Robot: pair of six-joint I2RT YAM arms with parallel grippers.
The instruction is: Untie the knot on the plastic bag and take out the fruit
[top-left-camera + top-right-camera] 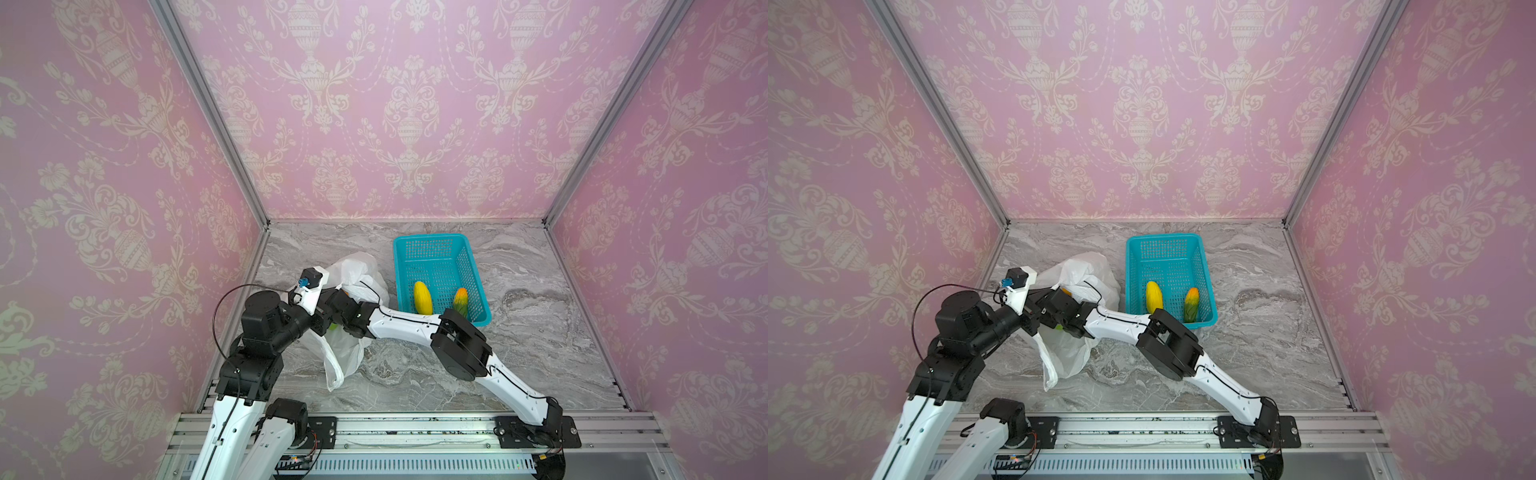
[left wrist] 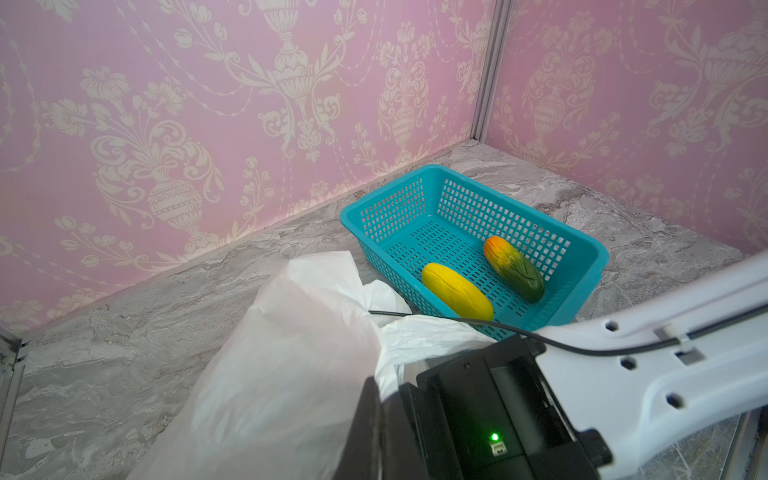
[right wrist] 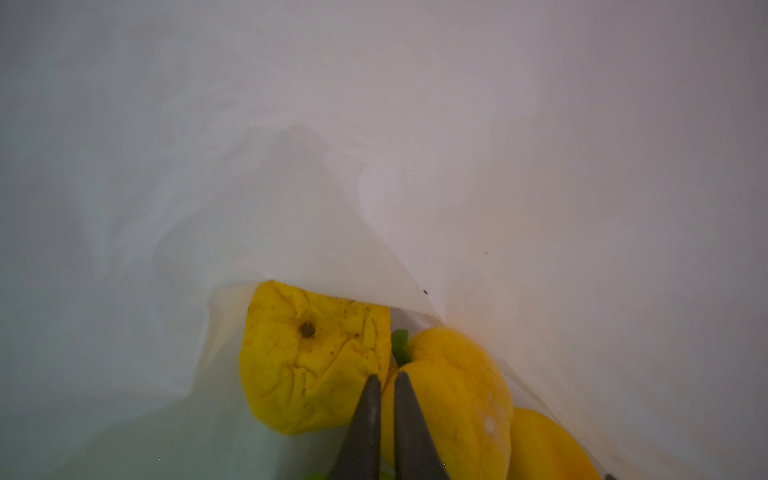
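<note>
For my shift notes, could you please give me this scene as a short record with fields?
bag: white, on the table, left of the basket, mouth open
knot: none visible
basket: teal, holds a yellow fruit and an orange-green fruit
left gripper: shut on bag
right gripper: inside bag, shut, empty, tips near two bagged fruits

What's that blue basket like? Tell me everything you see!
The teal basket is a plastic rectangle with little holes in its walls and floor. It stands upright on the marble table, right of the white bag. A yellow fruit and an orange-green fruit lie inside, side by side, near its front.
</note>
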